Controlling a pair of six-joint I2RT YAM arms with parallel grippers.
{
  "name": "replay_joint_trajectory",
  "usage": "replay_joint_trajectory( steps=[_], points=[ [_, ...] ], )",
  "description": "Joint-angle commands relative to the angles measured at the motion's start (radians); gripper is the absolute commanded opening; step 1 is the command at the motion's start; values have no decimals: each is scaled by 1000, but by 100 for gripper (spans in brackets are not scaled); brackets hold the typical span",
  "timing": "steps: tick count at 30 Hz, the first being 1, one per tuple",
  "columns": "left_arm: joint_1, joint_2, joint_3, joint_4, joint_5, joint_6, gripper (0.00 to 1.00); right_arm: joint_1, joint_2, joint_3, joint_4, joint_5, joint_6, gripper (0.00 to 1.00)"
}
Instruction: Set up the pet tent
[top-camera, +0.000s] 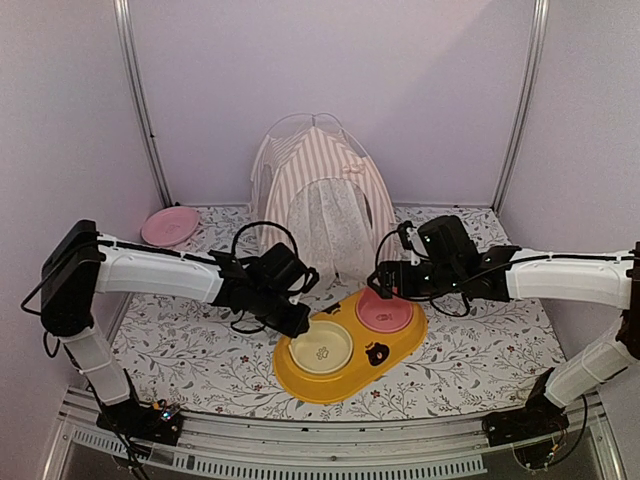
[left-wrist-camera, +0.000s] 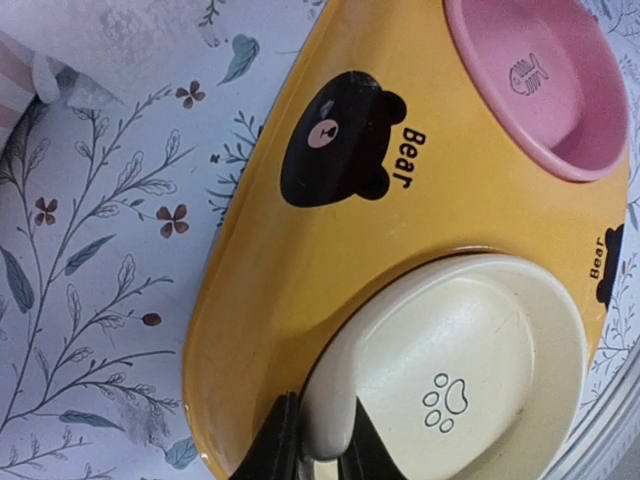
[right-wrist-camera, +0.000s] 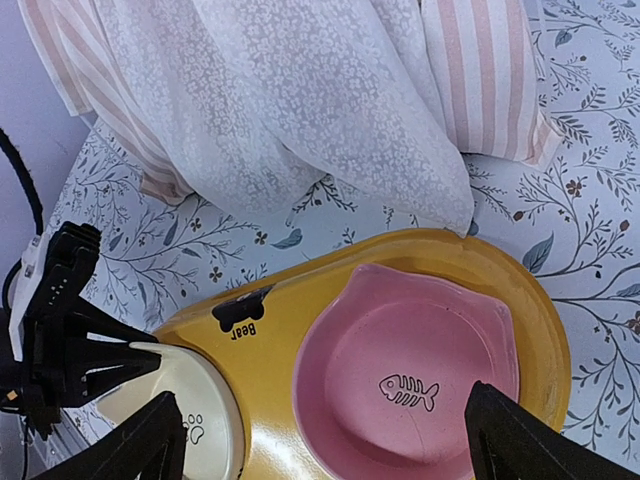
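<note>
Floral cloth (top-camera: 180, 340) covers the table and pale walls (top-camera: 400, 80) close it in on three sides. My list for this station:

1. Tent (top-camera: 320, 190): upper centre of the overhead view, against the back wall. It stands on its poles with the striped fabric peaked and the sheer curtain hanging down over the door. I judge it already raised, so what is left is the furnishing in front of it.

2. Tray (left-wrist-camera: 400, 220): yellow with bear prints, lower centre, just in front of the curtain hem. I read that spot as deliberate, with feeding things set at the doorway.

3. Cream bowl (top-camera: 320, 352): seated in the tray's near-left well.

4. Pink bowl (top-camera: 385, 313): seated in the far-right well.

5. Left gripper (left-wrist-camera: 322, 455): bottom edge of its wrist view, fingers pressed in on the cream bowl's rim, one inside and one outside. That grip suits lifting the bowl or steering the whole tray by it.

6. Right gripper (right-wrist-camera: 335, 450): spread wide and holding nothing, hovering over the pink bowl. I take it as standing ready to steady that end.

7. Plate (top-camera: 170, 226): pink, far left by the wall, well apart from the rest.
</note>
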Motion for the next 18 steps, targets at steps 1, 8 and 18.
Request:
replay_joint_trajectory(
  steps=[1, 8, 18],
  points=[
    [-12, 59, 73, 2, -28, 34, 15, -5, 22, -17, -8, 23, 1, 99],
    [-9, 90, 108, 42, -40, 67, 25, -13, 46, -35, -10, 32, 12, 99],
    [-2, 173, 252, 76, -24, 89, 36, -46, 7, -44, -31, 34, 16, 99]
  ],
)
